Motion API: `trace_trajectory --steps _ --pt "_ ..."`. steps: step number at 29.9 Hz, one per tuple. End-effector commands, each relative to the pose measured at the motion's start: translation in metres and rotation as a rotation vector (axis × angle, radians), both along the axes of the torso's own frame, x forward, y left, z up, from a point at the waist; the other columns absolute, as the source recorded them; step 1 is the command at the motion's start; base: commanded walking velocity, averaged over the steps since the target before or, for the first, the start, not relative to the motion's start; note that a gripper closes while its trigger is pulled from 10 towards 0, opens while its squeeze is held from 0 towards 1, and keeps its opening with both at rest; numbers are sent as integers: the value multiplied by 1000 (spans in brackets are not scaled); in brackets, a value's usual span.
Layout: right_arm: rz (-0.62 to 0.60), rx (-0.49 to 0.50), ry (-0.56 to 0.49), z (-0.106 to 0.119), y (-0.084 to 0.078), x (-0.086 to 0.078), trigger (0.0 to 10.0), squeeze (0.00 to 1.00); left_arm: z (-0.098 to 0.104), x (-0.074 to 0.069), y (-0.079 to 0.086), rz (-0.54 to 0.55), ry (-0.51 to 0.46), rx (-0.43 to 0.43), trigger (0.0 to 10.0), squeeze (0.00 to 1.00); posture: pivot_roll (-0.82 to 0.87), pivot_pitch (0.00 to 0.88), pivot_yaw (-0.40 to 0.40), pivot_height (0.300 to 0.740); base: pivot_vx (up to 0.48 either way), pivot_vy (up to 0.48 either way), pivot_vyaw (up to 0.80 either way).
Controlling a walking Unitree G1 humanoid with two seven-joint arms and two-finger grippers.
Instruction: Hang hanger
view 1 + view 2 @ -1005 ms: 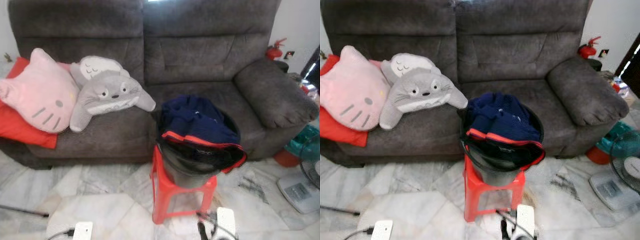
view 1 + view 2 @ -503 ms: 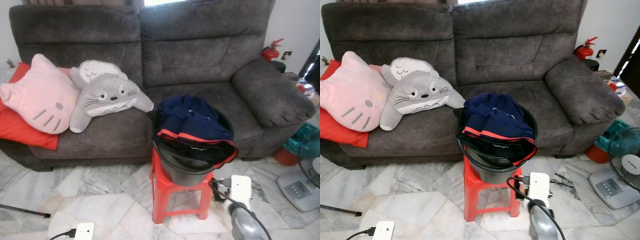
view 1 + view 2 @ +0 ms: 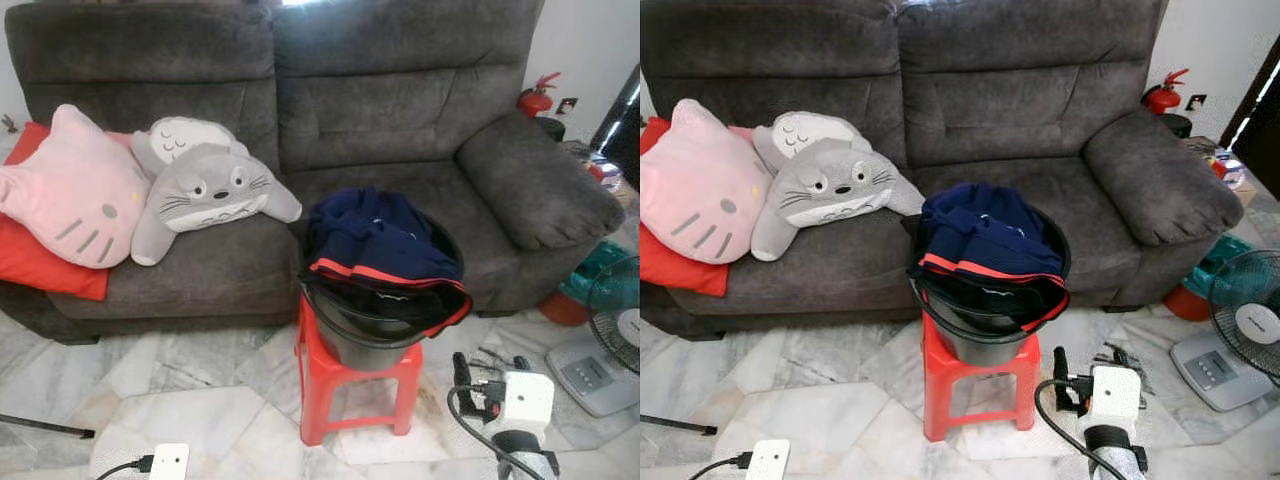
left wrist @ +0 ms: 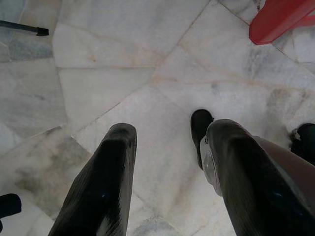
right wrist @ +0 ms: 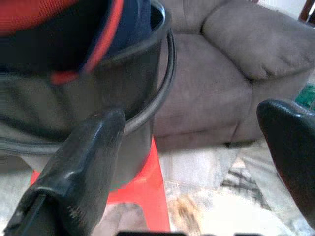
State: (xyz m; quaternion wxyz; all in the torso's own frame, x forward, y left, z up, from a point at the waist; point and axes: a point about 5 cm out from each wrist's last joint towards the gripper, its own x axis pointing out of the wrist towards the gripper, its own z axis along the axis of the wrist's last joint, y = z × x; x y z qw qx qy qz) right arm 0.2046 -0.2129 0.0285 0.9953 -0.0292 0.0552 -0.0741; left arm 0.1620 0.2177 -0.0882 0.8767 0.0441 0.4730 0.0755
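We see a black bucket holding navy clothes with red trim standing on a red plastic stool in front of the grey sofa. Our right gripper hangs low beside the stool with its fingers spread wide, empty. Our left gripper points down at the marble floor, its fingers likewise apart; we can make out no hanger.

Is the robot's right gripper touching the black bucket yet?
Apart. In the left eye view, the right gripper sits low beside the red stool, with floor showing between it and the bucket.
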Motion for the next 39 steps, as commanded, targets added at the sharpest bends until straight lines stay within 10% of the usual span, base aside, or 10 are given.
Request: trace_trajectory --steps 1,39 --pt "-29 13 -31 10 0 3 10000 0 -1 -2 2 -21 15 16 10000 0 -120 0 28 740 0 0 0" --pt "45 184 -46 37 9 40 10000 0 1 1 3 -45 13 24 10000 0 -116 0 36 740 0 0 0"
